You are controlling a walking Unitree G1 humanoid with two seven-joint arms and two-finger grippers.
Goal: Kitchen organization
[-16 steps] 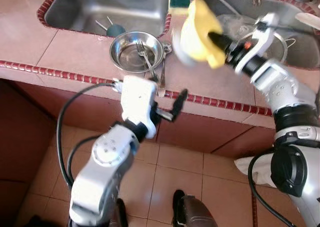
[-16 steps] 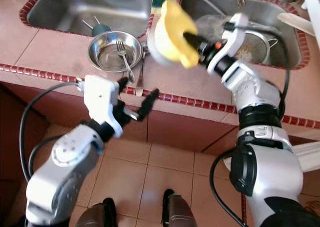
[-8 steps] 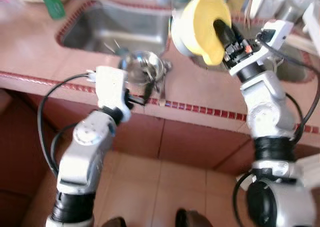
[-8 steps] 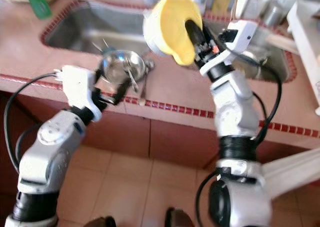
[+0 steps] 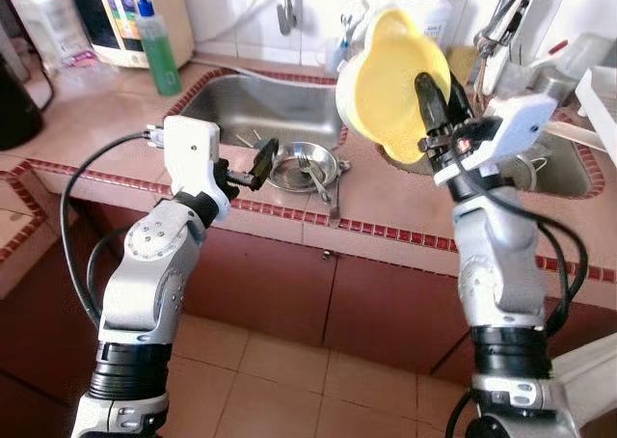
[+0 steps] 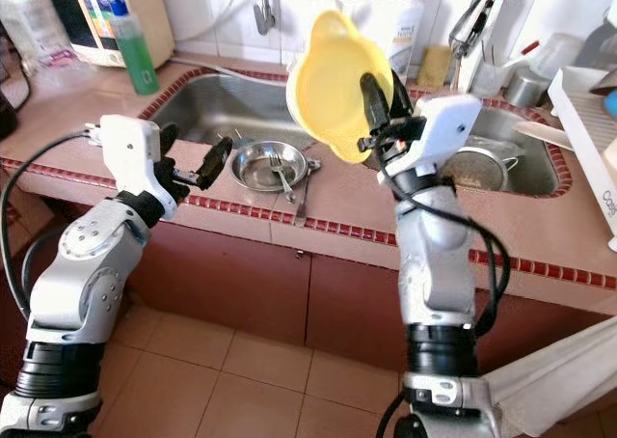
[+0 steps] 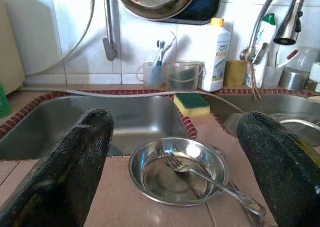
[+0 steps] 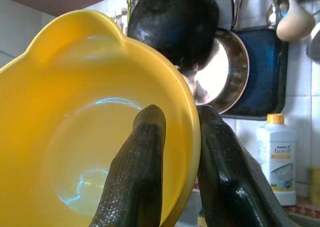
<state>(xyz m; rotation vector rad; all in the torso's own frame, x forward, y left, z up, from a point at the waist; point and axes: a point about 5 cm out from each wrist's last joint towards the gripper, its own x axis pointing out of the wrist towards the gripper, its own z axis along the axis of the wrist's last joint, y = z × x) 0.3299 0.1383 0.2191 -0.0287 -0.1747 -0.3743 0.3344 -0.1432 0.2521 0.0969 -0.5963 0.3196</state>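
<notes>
My right gripper (image 5: 436,93) is shut on the rim of a yellow plastic bowl (image 5: 386,86), held up high over the counter between the two sinks; one finger (image 8: 137,177) lies inside the yellow bowl (image 8: 80,137), the other behind its rim. A small steel bowl (image 5: 304,168) with a fork (image 5: 313,173) in it sits on the tiled counter by the left sink (image 5: 251,110). My left gripper (image 5: 255,160) is open, just left of the steel bowl (image 7: 177,169), pointing at it with nothing between its fingers (image 7: 75,162).
A green bottle (image 5: 152,35) and an appliance stand at the back left. A white detergent bottle (image 7: 214,54), cups and a yellow-green sponge (image 7: 191,103) line the back wall. The right sink (image 6: 501,163) holds a strainer. A white dish rack (image 6: 588,129) is at the far right.
The camera has risen and tilted up, so the back wall now shows. The right gripper has lifted the yellow bowl higher. The left gripper has come up higher above the counter beside the steel bowl.
</notes>
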